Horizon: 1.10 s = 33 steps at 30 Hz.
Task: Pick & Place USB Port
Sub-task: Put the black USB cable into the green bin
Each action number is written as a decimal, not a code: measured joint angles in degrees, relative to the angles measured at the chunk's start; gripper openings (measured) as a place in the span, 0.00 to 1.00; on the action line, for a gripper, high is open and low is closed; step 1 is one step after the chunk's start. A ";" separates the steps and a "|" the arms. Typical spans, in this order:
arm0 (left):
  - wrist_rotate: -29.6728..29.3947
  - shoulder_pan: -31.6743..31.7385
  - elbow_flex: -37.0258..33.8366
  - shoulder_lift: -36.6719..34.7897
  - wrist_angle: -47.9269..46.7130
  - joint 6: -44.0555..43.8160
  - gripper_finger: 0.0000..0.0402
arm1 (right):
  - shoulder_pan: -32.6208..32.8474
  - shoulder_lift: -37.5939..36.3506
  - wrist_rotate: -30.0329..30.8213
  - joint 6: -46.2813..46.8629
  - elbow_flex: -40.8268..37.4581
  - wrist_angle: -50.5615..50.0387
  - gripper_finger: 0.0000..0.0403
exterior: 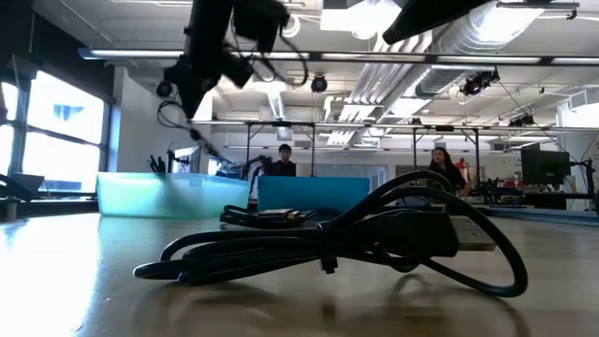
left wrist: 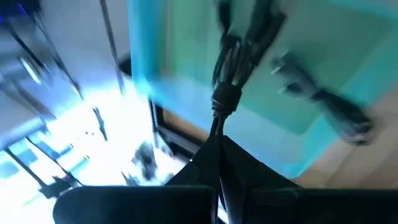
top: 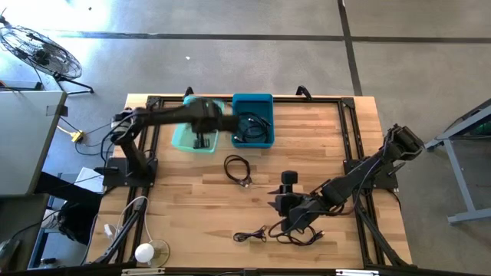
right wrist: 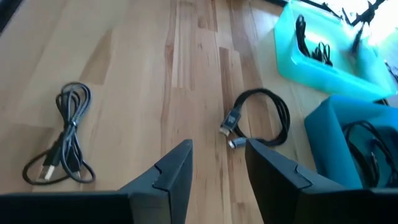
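Note:
My left gripper (top: 205, 123) (left wrist: 217, 140) hovers above the light teal bin (top: 188, 138) (left wrist: 348, 50) and is shut on a bundled black cable (top: 202, 141) (left wrist: 239, 43). In the low view this cable (exterior: 182, 103) dangles under the left gripper (exterior: 220, 42). Another cable (left wrist: 323, 102) lies on the bin's floor. My right gripper (top: 282, 201) (right wrist: 217, 165) is open over the table's middle and touches nothing. A coiled black cable (top: 238, 169) (right wrist: 264, 121) lies flat ahead of it, and a tied bundle (top: 252, 234) (right wrist: 62, 149) lies toward the near edge. My left gripper pinches the bundled cable between its two fingers, just beside the wrapped neck (left wrist: 225, 102) that ties the strands together. The fingers come from above, pointing down. The bundle is lifted clear and hangs below them over the light teal bin.
A darker blue bin (top: 253, 119) (right wrist: 357, 143) with cables in it stands right of the teal one at the far edge. Another black cable (top: 303, 236) (exterior: 374, 234) lies near the right arm at the near edge. Bare wood (top: 176, 207) spreads on the left.

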 joint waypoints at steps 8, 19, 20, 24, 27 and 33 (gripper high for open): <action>2.26 12.89 -7.88 -0.01 4.00 2.01 0.00 | -0.02 0.00 0.02 2.08 -0.11 -2.18 0.35; 10.81 15.08 -14.15 0.01 21.19 10.93 0.00 | -0.02 0.00 0.49 2.10 -0.15 -2.16 0.35; 10.98 14.95 -14.15 0.01 21.50 10.93 0.00 | -0.02 0.00 0.48 2.10 -0.15 -2.16 0.35; 9.79 14.69 -14.15 0.01 22.38 11.75 0.00 | -0.02 0.01 0.46 2.28 -0.15 -2.16 0.35; 10.01 14.66 -14.15 0.01 22.39 15.03 0.00 | -0.02 0.00 0.44 2.25 -0.15 -2.16 0.35; 9.10 13.50 -13.95 0.01 22.09 16.46 0.07 | -0.02 0.00 0.22 2.25 -0.17 -2.34 0.35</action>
